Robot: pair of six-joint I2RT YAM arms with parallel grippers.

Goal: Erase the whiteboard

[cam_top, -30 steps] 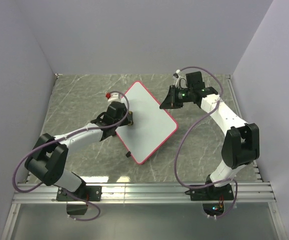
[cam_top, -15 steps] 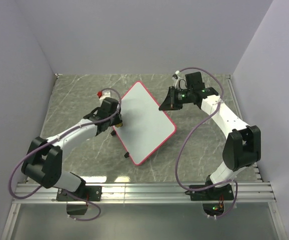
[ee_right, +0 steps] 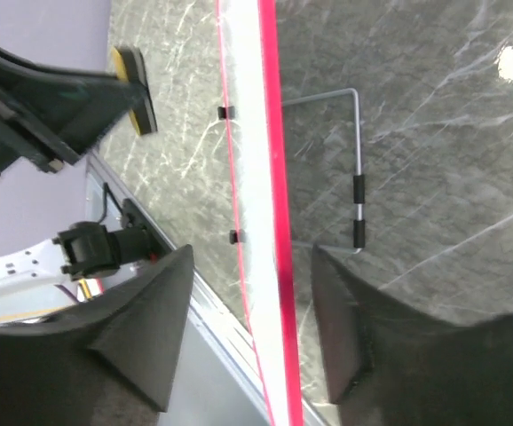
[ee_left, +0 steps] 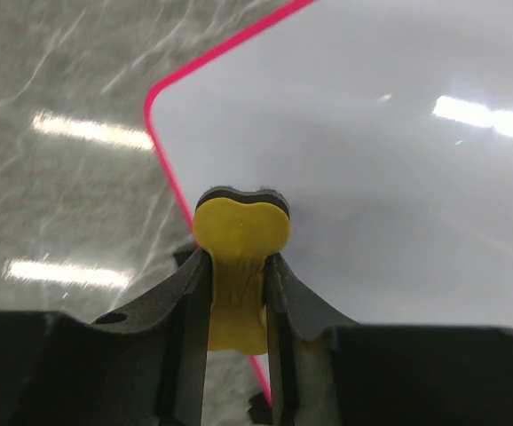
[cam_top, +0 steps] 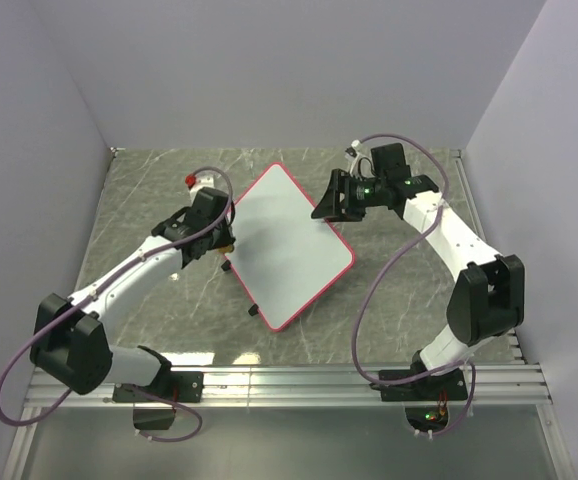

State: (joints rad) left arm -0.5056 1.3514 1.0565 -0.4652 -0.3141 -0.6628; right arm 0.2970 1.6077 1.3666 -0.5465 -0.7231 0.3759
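Whiteboard (cam_top: pixel 287 243) fills centre (wire stand (ee_right: pixel 357 177) behind); table (cam_top: pixel 134 190) free L + R of it.

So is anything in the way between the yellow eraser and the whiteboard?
No, nothing visible. The left gripper holds the yellow eraser right at the pink edge of the whiteboard, with only bare white surface ahead of it.

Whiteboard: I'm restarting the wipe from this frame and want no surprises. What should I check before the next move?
1. Grip on the eraser in the left gripper: ok, its jaws clamp it.
2. Contact between eraser and whiteboard: cannot tell; it sits by the board's rim.
3. Hold on the board by the right gripper: not ok; its jaws straddle the red rim, open.
4. Board surface free of ink: ok, none visible.
5. Support from the wire stand behind the board: ok.
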